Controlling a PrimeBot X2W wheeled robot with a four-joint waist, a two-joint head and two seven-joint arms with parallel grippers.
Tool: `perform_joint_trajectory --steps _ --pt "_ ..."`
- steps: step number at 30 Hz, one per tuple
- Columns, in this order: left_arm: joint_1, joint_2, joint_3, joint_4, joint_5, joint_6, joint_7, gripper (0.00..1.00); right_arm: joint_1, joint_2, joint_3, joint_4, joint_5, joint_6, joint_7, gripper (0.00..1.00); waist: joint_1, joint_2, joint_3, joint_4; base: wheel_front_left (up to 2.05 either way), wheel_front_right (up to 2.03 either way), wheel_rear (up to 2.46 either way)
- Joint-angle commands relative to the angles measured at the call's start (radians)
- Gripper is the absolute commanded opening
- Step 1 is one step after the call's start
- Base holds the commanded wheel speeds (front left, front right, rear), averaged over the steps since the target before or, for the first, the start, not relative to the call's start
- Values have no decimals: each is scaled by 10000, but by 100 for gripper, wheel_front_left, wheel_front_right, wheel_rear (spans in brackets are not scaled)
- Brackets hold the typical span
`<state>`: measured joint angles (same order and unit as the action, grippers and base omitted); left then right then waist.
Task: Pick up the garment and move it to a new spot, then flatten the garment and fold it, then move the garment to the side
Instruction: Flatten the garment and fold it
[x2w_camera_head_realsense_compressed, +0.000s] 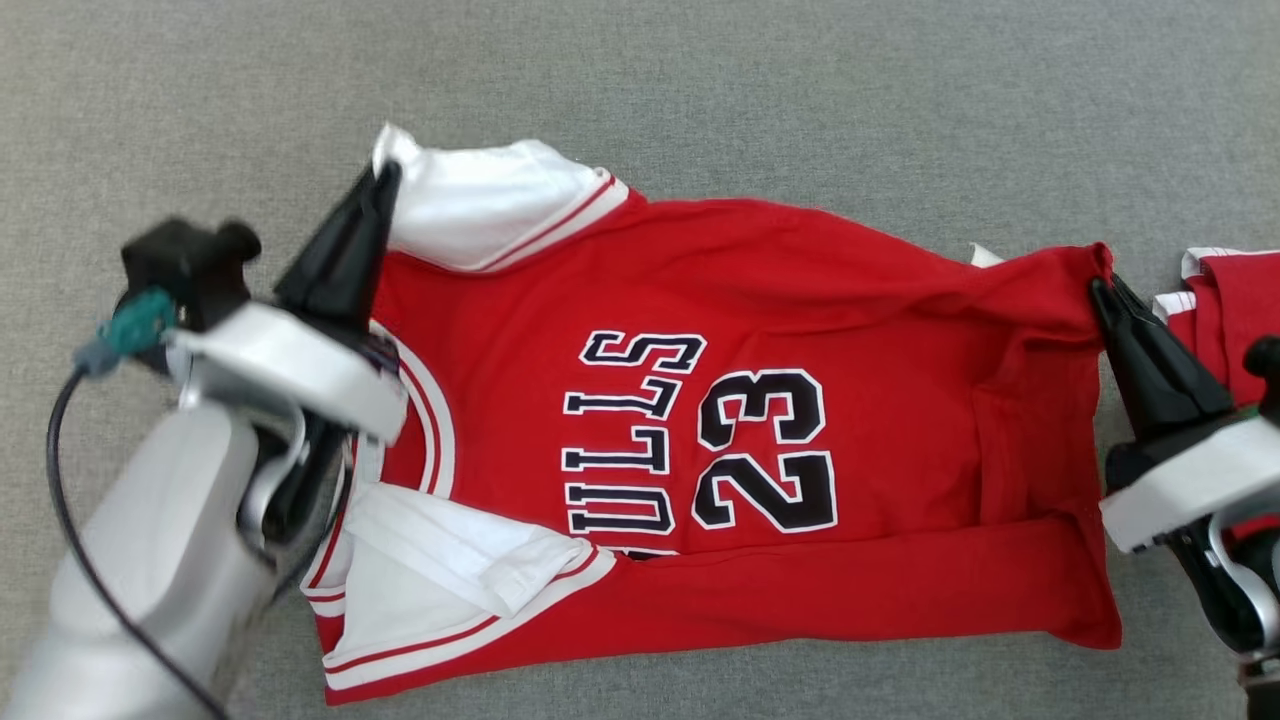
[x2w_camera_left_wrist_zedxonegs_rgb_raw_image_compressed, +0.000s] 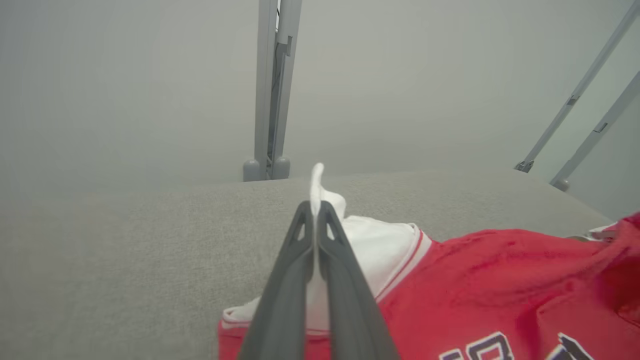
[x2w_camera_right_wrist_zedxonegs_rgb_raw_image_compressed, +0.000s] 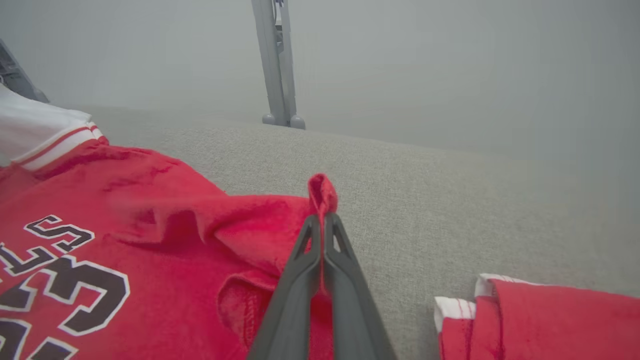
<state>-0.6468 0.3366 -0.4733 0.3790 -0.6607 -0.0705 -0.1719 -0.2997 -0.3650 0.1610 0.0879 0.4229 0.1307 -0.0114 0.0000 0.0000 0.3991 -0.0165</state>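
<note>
One long fold looks done: the jersey's (x2w_camera_head_realsense_compressed: 760, 300) near edge lies turned over onto its front on the grey cloth surface (x2w_camera_head_realsense_compressed: 700, 90). At the far edge, the left gripper (x2w_camera_head_realsense_compressed: 383, 180) is clenched on the white sleeve (x2w_camera_head_realsense_compressed: 480, 200) and the right gripper (x2w_camera_head_realsense_compressed: 1100, 290) on the red hem corner (x2w_camera_head_realsense_compressed: 1085, 262). This suggests the opposite fold is next, and the move aside is not yet done.

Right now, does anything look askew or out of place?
The jersey has its near edge folded over and a hem corner bunched in the shut jaws of the right gripper; another red garment lies beyond.
</note>
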Motion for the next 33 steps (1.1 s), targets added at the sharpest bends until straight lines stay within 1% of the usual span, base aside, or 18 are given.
perform_joint_trajectory --steps 1,2,3,5,6,8,11,14,18,20,25,26,27,28,29,30,31,33 --pt "1005 330 140 -1479 -319 323 343 0 289 -219 61 -293 -369 2 -241 0 0 0 0 19 0 0 0" --pt "1507 523 213 -2260 -430 536 516 0 405 -430 71 -360 -653 2 -302 0 0 0 3 30 0 0 0" --pt "1507 523 213 -2260 -430 536 516 0 405 -430 71 -360 -653 2 -302 0 0 0 3 30 0 0 0" --pt "2512 830 274 -3731 -604 983 869 0 609 -517 44 -472 -771 1 -373 0 0 0 3 53 0 0 0" --pt "2968 976 343 -4396 -676 1207 1010 0 694 -653 -5 -514 -1054 1 -431 0 0 0 2 78 0 0 0" --pt "3837 1221 506 -5505 -826 1648 1180 0 881 -607 -110 -584 -1062 1 -528 0 0 0 -8 139 0 0 0" --pt "4920 1493 719 -6738 -1004 2185 1322 0 1229 -745 -237 -579 -1336 1 -591 0 0 0 -83 266 0 0 0" --pt "5696 1632 783 -7468 -1209 2496 1453 0 1507 -939 -268 -558 -1448 1 -656 0 0 0 -136 398 0 0 0" --pt "6295 1750 753 -7762 -1468 2555 1625 0 1919 -1025 -458 -529 -1429 1 -816 0 0 0 -220 549 0 0 0" --pt "6431 1729 693 -7775 -1683 2457 1699 0 2190 -957 -523 -506 -1278 1 -842 0 0 0 -255 635 0 0 0" --pt "6692 1776 760 -7292 -2076 2461 1940 0 2686 -858 -382 -453 -949 -1 -745 0 0 0 -349 611 0 0 0" --pt "6744 1771 758 -7146 -2162 2456 1981 0 2756 -693 -316 -397 -667 1 -695 0 0 0 -364 576 0 0 0" --pt "6781 1757 762 -6982 -2251 2490 2043 5 2821 -574 -307 -325 -526 1 -605 0 0 0 -374 544 0 0 0" --pt "6775 1768 701 -6864 -2314 2464 2144 43 2838 -582 -332 -298 -480 1 -642 37 0 0 -381 524 0 0 0" --pt "6715 1677 755 -6753 -2404 2455 2106 100 2844 -400 -453 -232 -208 1 -665 82 0 0 -407 512 0 0 0" --pt "6680 1744 756 -6618 -2363 2483 2149 100 2881 -227 -563 -194 -47 1 -635 100 0 0 -430 496 0 0 0" --pt "6630 1802 757 -6494 -2265 2549 2169 100 2900 -173 -642 -220 -22 1 -648 100 0 0 -450 488 0 0 0" --pt "6508 1702 859 -6373 -2188 2656 2007 100 2961 79 -741 -359 239 1 -744 100 0 0 -494 477 0 0 0"
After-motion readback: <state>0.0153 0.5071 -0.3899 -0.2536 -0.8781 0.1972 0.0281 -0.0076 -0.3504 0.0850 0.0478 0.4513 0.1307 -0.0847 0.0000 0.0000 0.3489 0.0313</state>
